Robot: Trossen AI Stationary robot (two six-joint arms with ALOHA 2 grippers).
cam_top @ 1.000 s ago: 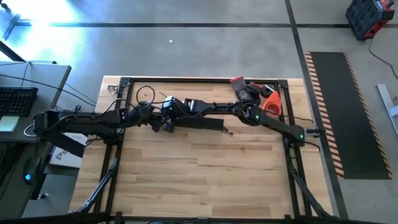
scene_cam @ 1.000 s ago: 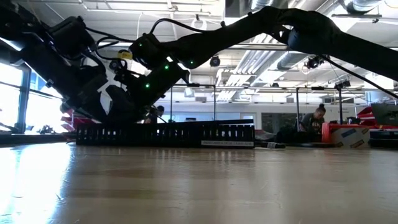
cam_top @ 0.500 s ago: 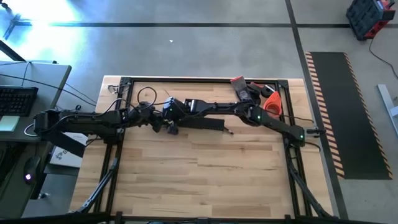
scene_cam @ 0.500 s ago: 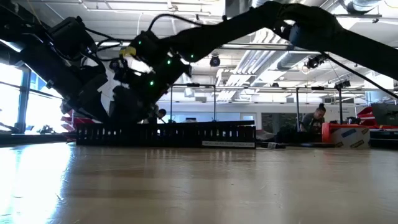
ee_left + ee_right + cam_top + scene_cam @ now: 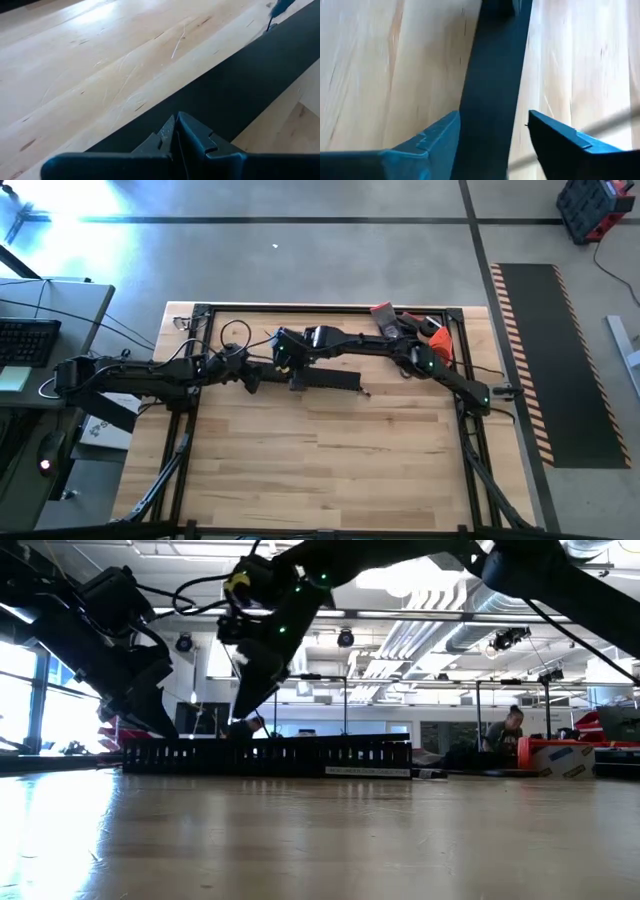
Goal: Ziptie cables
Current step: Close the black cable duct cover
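Now right gripper [image 5: 492,135] has lifted (fingers apart) off black strip [image 5: 492,90].

A long black duct [image 5: 265,755] with comb teeth lies across the wooden desk [image 5: 320,840]. Two dark arms hang above the duct's left half. Behind the duct, far off to its right, a person [image 5: 503,736] sits near a red and white box [image 5: 560,755].

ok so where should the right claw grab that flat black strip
Probably across its narrow width, pinching the two long edges from straight above. The flat black strip lies flat on the table, and the right claw has open fingers astride it. The left claw is over it too.
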